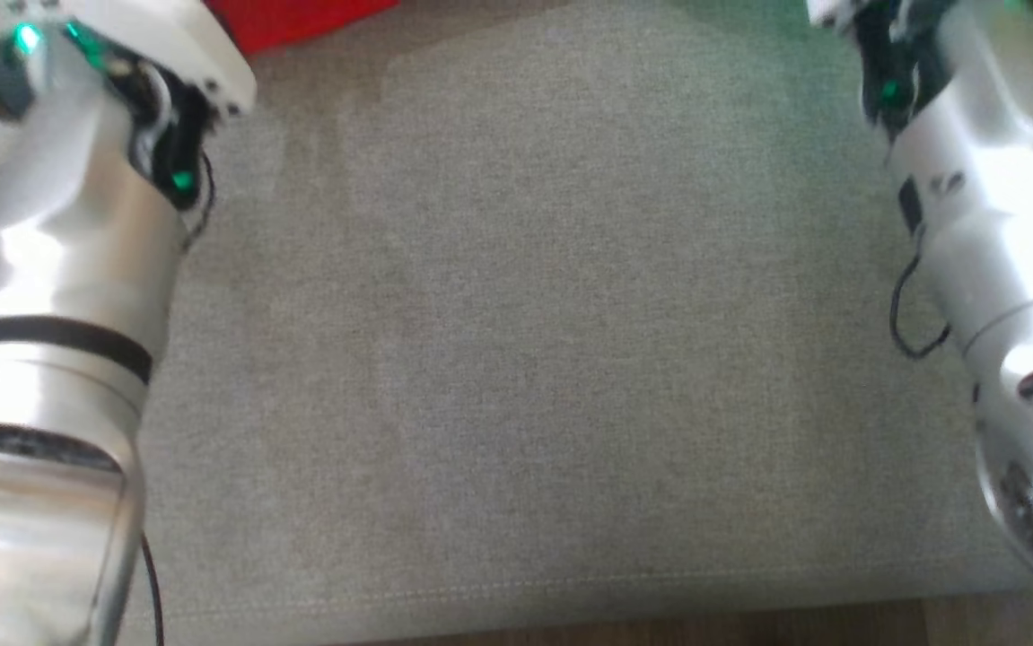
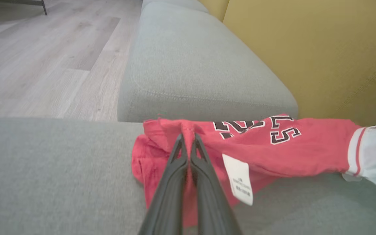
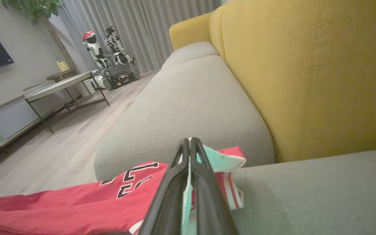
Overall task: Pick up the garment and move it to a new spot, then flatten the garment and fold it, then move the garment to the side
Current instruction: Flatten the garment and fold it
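Observation:
The garment [image 2: 289, 147] is a red jersey with black-and-white lettering, white trim and a white label [image 2: 240, 179]. It hangs stretched just above the grey sofa seat [image 2: 44, 169]. In the left wrist view my left gripper [image 2: 188, 137] is shut on a bunched red edge of it. In the right wrist view my right gripper [image 3: 189, 142] is shut on the pale trimmed edge of the garment [image 3: 76, 202]. The head view has a strip of the red garment [image 1: 301, 22] at the top edge, between my two pale forearms [image 1: 58, 251] [image 1: 992, 197].
The grey seat cushion [image 1: 516, 359] spreads wide in front of me, its front seam near the bottom. A yellow backrest [image 3: 305, 65] rises behind the seat. Wooden floor [image 2: 44, 65], a low table [image 3: 63, 85] and another robot [image 3: 109, 58] lie beyond the sofa.

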You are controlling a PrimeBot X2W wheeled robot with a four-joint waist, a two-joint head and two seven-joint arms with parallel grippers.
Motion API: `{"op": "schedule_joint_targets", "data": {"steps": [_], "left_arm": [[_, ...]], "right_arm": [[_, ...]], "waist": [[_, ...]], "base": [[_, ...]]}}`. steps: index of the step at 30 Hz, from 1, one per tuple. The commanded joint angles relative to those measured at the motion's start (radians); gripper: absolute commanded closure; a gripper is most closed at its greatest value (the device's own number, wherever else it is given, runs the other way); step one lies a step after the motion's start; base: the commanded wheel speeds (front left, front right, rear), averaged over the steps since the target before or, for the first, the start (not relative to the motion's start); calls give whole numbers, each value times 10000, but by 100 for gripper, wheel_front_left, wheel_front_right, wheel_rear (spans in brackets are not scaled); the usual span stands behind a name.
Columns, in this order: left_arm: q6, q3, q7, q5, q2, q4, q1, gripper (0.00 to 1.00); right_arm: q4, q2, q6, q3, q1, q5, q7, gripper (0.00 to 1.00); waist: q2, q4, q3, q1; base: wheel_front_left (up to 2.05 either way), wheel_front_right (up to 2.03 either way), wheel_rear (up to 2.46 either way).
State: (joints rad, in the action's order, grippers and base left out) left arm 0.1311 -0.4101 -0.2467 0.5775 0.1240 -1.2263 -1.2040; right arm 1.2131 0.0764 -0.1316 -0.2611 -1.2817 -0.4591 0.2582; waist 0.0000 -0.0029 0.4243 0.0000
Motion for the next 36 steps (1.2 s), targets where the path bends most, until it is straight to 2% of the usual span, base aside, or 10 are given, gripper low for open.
{"op": "schedule_joint_targets", "data": {"steps": [1, 7, 13, 14, 20, 25, 29, 32, 36], "left_arm": [[-5, 82, -46, 151, 313, 190, -51, 100], [-5, 191, -142, 284, 300, 993, 1268, 100], [-199, 960, -148, -285, 538, 3660, 4196, 100], [-199, 960, -148, -285, 538, 3660, 4196, 100], [-532, 1618, -149, -795, 613, 6530, 7194, 100], [-968, 1887, -131, -943, 910, 8641, 9255, 100], [-1401, 1913, 337, -942, 1159, 10218, 10561, 100], [-1813, 1970, 741, -944, 1294, 11304, 11407, 100], [-2267, 2054, 1195, -921, 1429, 12361, 12323, 100]], "right_arm": [[-323, -257, 9, -195, 209, -135, 34, 100], [-1731, 78, 9, 69, 2364, -638, 35, 100], [-4326, 372, 9, 529, 5809, -781, 35, 100], [-4326, 372, 9, 529, 5809, -781, 35, 100], [-7359, 331, 9, 1387, 9363, -575, -51, 100], [-10229, 4, 9, 2324, 11967, -239, -1292, 100], [-12474, -213, 9, 2959, 13771, -128, -2501, 100], [-13572, -252, 9, 3247, 14851, -432, -3099, 100], [-14290, -258, 9, 3363, 15871, -899, -3574, 100]], "waist": [[0, 77, -120, 0], [0, 264, -861, 0], [0, 367, -1787, 0], [0, 367, -1787, 0], [0, 361, -2493, 0], [0, 311, -2895, 0], [0, 350, -3150, 0], [0, 366, -3272, 0], [0, 314, -3408, 0]], "base": [[0, 0, 0], [0, 0, 0], [0, 0, 0], [0, 0, 0], [0, 0, 0], [0, 0, 0], [0, 0, 0], [0, 0, 0], [0, 0, 0]]}}
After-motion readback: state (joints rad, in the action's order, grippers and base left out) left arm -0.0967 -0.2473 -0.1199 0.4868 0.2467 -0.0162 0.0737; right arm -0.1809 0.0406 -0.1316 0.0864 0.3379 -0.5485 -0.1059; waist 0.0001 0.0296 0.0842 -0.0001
